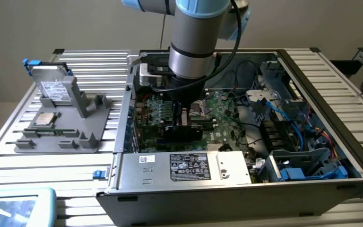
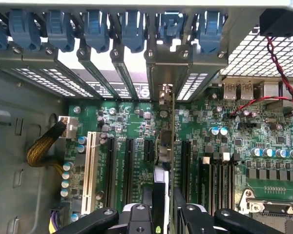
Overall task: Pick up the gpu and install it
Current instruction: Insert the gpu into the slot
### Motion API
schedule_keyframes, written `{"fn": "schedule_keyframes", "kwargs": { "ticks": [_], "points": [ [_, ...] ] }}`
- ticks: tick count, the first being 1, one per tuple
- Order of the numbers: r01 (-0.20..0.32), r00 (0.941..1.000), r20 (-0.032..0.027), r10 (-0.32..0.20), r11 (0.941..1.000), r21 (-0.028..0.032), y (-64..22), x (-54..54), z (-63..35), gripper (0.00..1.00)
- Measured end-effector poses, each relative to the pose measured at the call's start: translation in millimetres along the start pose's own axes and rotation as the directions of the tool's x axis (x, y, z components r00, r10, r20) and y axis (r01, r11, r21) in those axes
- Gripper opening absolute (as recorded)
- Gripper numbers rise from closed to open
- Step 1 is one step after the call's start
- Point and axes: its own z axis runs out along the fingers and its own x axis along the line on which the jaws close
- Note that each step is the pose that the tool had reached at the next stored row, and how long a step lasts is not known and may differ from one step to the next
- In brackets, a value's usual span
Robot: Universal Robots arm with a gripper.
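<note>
The gpu [image 2: 171, 146] appears edge-on in the wrist view as a thin upright card. It runs from between my fingertips to its metal bracket [image 2: 167, 73] at the case's rear slot openings. My gripper [image 2: 166, 207] is shut on it, one black finger [image 2: 154, 195] on each side. The card stands over the motherboard [image 2: 132, 122] between two black expansion slots; I cannot tell whether it is seated. In the exterior view my gripper [image 1: 183, 124] is down inside the open computer case [image 1: 332, 94], with the black gpu [image 1: 185, 132] below it on the board.
A grey stand [image 1: 58, 142] to the exterior view's left of the case holds a silver hard drive [image 1: 54, 87] and a square CPU chip [image 1: 45, 118]. The power supply [image 1: 188, 168] lies along the case's near side in that view. Blue cables [image 1: 298, 127] crowd the right. Blue slot latches [image 2: 95, 29] line the rear.
</note>
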Motion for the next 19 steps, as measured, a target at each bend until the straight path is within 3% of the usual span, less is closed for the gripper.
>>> {"fn": "schedule_keyframes", "kwargs": {
  "ticks": [6,8,9,10,12,16,19],
  "points": [
    [-0.001,1.0000,0.0025,0.001,1.0000,0.0014,0.6,-0.2,0.8,0.27],
    [-0.001,1.0000,0.0008,0.001,1.0000,0.0028,0.4,-0.1,0.2,0.33],
    [0.000,1.0000,0.0001,0.000,1.0000,0.0028,0.4,0.0,-0.6,0.40],
    [0.000,1.0000,0.0004,0.000,1.0000,0.0039,0.5,0.0,-1.4,0.40],
    [0.000,1.0000,0.0000,0.000,1.0000,0.0050,0.8,0.1,-3.7,0.53],
    [-0.001,1.0000,-0.0003,0.001,0.9998,0.0191,1.8,0.3,-10.5,0.53],
    [-0.001,1.0000,-0.0003,0.001,0.9997,0.0232,3.2,0.7,-20.6,0.53]
  ]
}}
